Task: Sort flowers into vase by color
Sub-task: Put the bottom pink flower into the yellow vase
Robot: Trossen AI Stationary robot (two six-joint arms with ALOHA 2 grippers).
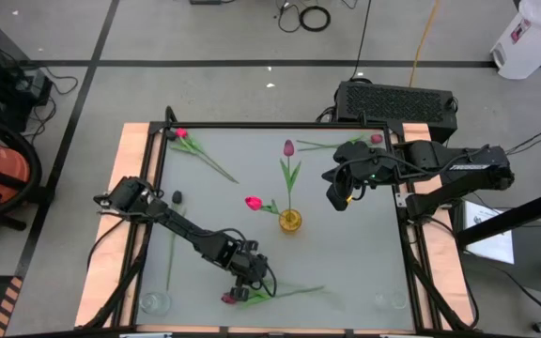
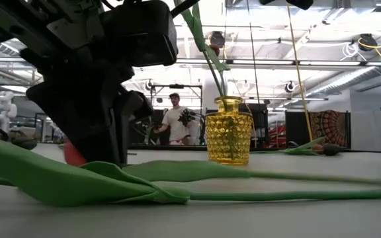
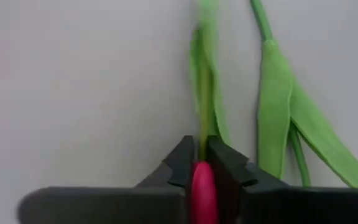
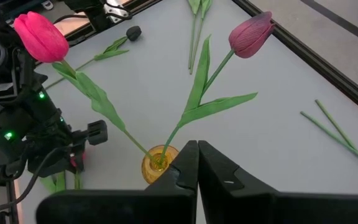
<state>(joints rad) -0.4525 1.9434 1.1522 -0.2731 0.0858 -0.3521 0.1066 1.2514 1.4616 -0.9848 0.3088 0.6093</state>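
**Left hand closing on the near-edge tulip, stem running away toward the right**

The left hand [image 1: 236, 293] is sitting low at the near edge of the desk [image 1: 364, 253], and its fingers [image 3: 180, 163] are pinching a red tulip [image 3: 202, 186] right at the head, where the bloom meets the stem. From that grip the stem and leaves are lying flat on the desk and trailing off toward the right side, roughly along the near edge, so the long axis is pointing away from the left arm. A second green stem [image 3: 277, 112] is lying just beside it, not caught by the fingers.

The yellow glass vase [image 1: 290, 221] is standing at the middle of the desk, farther in from the left hand and slightly to its right, already holding a pink tulip [image 4: 41, 37] and a maroon tulip [image 4: 251, 34]. I judge the lift will be needing the long stem swung upright before its foot can go into the narrow mouth.

The right hand [image 4: 196, 163] is hovering clenched and empty to the right of the vase, nearer to it than the left. More tulips are lying at the far corners
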